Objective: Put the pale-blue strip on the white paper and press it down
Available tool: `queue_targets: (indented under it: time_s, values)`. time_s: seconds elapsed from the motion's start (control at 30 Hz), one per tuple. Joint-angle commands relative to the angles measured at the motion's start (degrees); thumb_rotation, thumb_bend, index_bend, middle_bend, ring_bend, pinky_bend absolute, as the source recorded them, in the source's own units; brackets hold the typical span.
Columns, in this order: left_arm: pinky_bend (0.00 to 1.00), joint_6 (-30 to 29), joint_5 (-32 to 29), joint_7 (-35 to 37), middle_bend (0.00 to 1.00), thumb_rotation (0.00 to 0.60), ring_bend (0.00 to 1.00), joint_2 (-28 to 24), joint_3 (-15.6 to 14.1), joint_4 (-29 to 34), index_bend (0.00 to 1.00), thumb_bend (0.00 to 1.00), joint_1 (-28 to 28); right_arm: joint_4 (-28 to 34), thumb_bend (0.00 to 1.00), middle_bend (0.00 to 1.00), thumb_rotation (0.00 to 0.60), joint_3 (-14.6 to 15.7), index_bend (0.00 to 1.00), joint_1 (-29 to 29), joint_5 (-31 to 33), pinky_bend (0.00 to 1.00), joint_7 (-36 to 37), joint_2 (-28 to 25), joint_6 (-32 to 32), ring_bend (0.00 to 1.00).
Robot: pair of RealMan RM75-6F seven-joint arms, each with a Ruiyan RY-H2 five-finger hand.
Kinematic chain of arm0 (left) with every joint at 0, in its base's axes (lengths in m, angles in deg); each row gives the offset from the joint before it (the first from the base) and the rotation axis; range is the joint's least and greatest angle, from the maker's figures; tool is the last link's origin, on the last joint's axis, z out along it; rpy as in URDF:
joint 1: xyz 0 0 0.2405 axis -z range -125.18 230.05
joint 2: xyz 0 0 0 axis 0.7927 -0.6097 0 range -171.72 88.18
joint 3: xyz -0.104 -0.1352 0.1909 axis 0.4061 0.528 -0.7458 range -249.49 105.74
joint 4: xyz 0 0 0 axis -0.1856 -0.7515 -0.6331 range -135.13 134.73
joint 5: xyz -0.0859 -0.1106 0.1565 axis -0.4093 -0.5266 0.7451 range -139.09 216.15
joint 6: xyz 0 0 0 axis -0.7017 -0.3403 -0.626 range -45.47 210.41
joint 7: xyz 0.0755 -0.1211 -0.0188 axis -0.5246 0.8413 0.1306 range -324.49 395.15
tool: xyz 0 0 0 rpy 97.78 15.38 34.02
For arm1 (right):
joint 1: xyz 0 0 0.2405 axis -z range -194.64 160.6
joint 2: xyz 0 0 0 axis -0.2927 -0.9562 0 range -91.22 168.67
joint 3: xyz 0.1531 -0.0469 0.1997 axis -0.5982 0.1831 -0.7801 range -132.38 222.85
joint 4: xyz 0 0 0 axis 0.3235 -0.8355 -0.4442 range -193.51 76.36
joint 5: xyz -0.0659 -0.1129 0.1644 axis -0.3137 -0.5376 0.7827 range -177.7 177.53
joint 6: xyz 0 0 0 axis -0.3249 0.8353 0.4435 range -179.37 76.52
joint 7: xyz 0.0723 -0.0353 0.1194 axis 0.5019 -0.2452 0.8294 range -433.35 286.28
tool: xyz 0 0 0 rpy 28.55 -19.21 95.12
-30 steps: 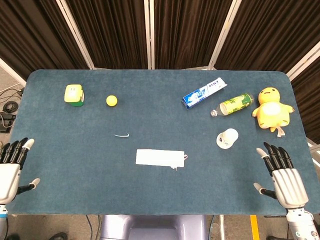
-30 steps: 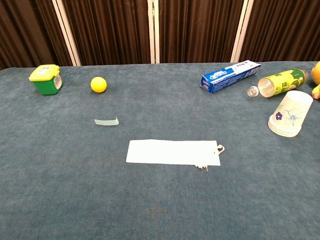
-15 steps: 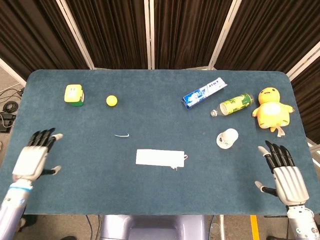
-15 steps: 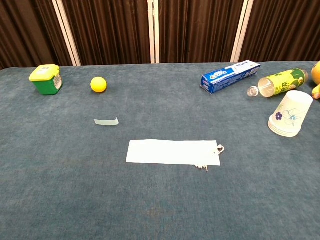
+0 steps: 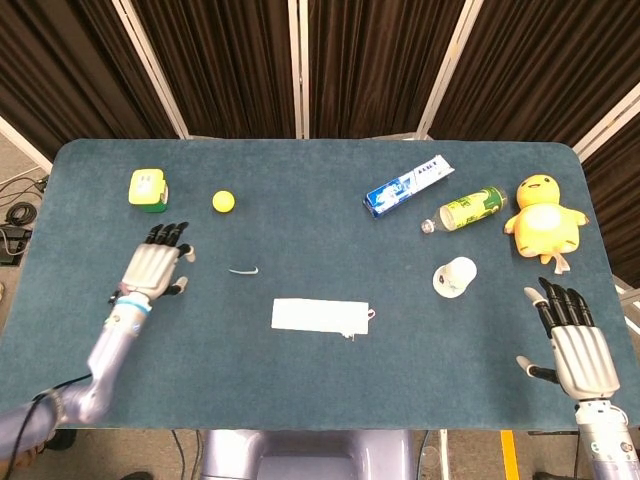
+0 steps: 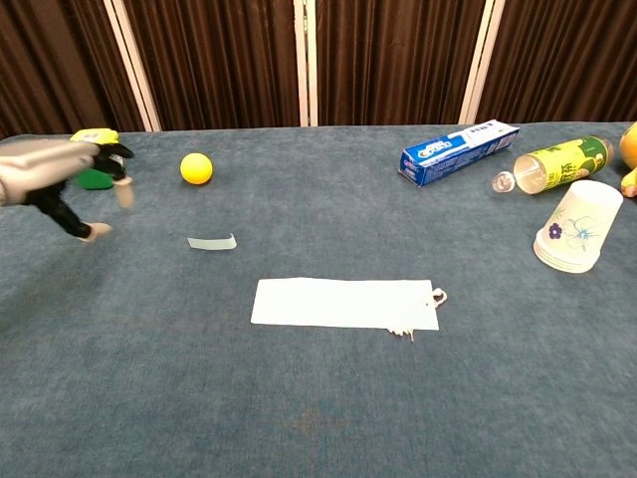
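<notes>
The pale-blue strip (image 5: 243, 270) (image 6: 212, 242) lies loose on the blue cloth, one end curled up. Just right of it and nearer me, the white paper (image 5: 320, 316) (image 6: 344, 303) lies flat. My left hand (image 5: 154, 267) (image 6: 60, 180) hovers open, fingers spread, to the left of the strip and apart from it. At the table's near right corner my right hand (image 5: 574, 340) is open, flat, holding nothing; the chest view does not show it.
At the back left stand a yellow-lidded green tub (image 5: 148, 190) and a yellow ball (image 5: 223, 201). A toothpaste box (image 5: 402, 186), a green bottle (image 5: 468, 209), a yellow plush chick (image 5: 543, 219) and a tipped paper cup (image 5: 455, 277) lie at the right.
My left hand has moved from the near left table edge forward and rightward toward the strip, entering the chest view. My right hand has drifted slightly forward, away from me.
</notes>
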Motion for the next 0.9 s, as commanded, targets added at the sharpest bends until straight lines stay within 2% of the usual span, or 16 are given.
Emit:
queue_targets:
  time_s: [0.03,0.47,0.63,0.9]
  values:
    - [0.00,4.4,-2.6,-0.3,0.00,0.600,0.00,5.9,0.5,-6.4,0.44,0.36,4.7,-0.3,0.00,0.00,0.600,-0.3,0.13,0.0,0.7,0.00,0.0,0.1,0.0,0.00]
    - [0.00,6.4,-3.6,0.7,0.00,0.600,0.00,12.5,0.2,-14.0,0.47,0.38,9.4,-1.0,0.00,0.00,0.600,-0.8,0.13,0.2,2.3,0.00,0.6,0.0,0.0,0.00]
    - [0.00,6.4,-4.3,0.9,0.00,0.600,0.00,13.3,0.3,-15.2,0.48,0.44,10.1,-1.2,0.00,0.00,0.600,-0.8,0.13,0.1,2.4,0.00,0.8,0.0,-0.2,0.00]
    - [0.00,6.4,-7.7,-1.7,0.00,0.600,0.00,13.9,0.3,-14.9,0.49,0.44,11.2,-1.5,0.00,0.00,0.600,-1.0,0.13,-0.1,2.7,0.00,1.4,-0.1,-0.5,0.00]
